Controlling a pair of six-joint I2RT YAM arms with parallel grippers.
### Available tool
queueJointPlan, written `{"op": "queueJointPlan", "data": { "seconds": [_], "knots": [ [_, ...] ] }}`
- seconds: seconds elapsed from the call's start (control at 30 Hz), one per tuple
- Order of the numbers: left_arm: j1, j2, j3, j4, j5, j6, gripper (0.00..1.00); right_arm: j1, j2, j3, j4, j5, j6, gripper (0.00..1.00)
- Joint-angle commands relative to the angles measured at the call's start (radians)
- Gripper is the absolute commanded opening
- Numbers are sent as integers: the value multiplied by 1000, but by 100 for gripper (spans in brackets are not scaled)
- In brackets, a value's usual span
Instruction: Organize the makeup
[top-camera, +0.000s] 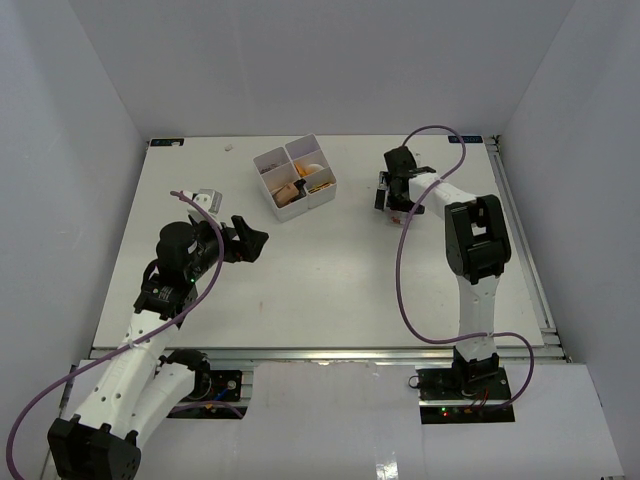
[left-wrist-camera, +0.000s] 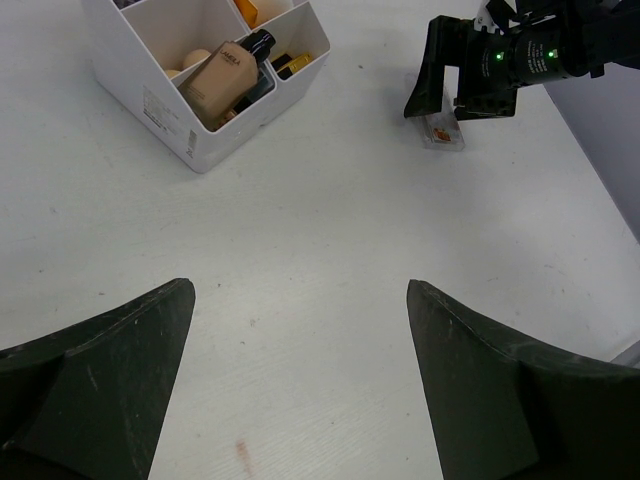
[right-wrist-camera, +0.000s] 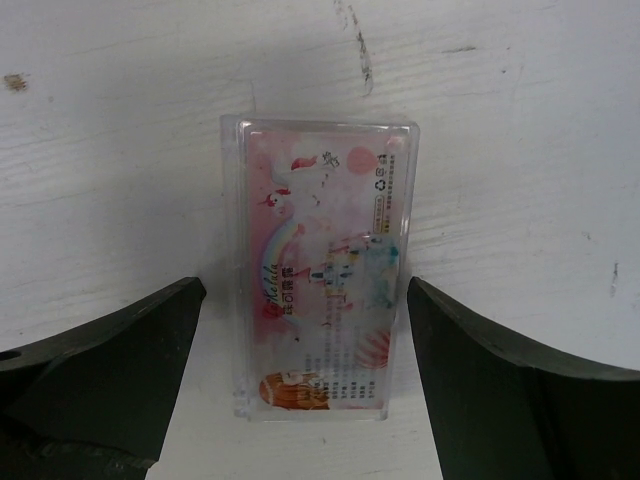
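A clear pinkish packet (right-wrist-camera: 318, 270) with a cartoon print lies flat on the white table. My right gripper (right-wrist-camera: 305, 292) is open just above it, one finger on each side, not touching it. It also shows in the left wrist view (left-wrist-camera: 443, 133), under the right gripper (top-camera: 391, 197). The white four-compartment box (top-camera: 306, 205) holds a skin-tone dark-capped bottle (left-wrist-camera: 225, 75), a beige sponge (left-wrist-camera: 192, 60) and orange and black-gold items. My left gripper (top-camera: 248, 241) is open and empty over bare table, near left of the box.
The box (left-wrist-camera: 170, 120) stands at the back middle of the table. White walls enclose the table on the left, back and right. A purple cable loops over the right arm (top-camera: 478, 240).
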Motion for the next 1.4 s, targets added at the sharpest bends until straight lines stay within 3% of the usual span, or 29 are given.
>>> {"op": "queueJointPlan", "data": {
  "seconds": [0.0, 0.37, 0.43, 0.77, 0.87, 1.07, 1.17, 1.37],
  "knots": [
    [2, -10, -5, 13, 1, -6, 98, -18, -37, -43, -2, -113, 35, 90],
    [3, -7, -8, 10, 3, -10, 98, -48, -120, -186, 66, -217, -39, 98],
    [3, -7, -10, 12, 7, -11, 98, -47, -107, -186, 61, -202, -63, 90],
    [2, 6, -23, 57, 88, -44, 98, -44, -45, -175, 45, -107, -186, 71],
    [3, 31, -22, 94, 149, -94, 98, -45, -80, -209, 78, -111, -223, 59],
    [2, 94, -33, 220, 317, -310, 98, -45, -187, -271, 129, -231, -308, 25],
    [-2, 114, -67, 330, 364, -406, 98, -45, -262, -305, 140, -336, -374, 13],
    [-122, 203, -41, 396, 307, -494, 98, -45, -490, -448, 137, -652, -593, 8]
  ]
}}
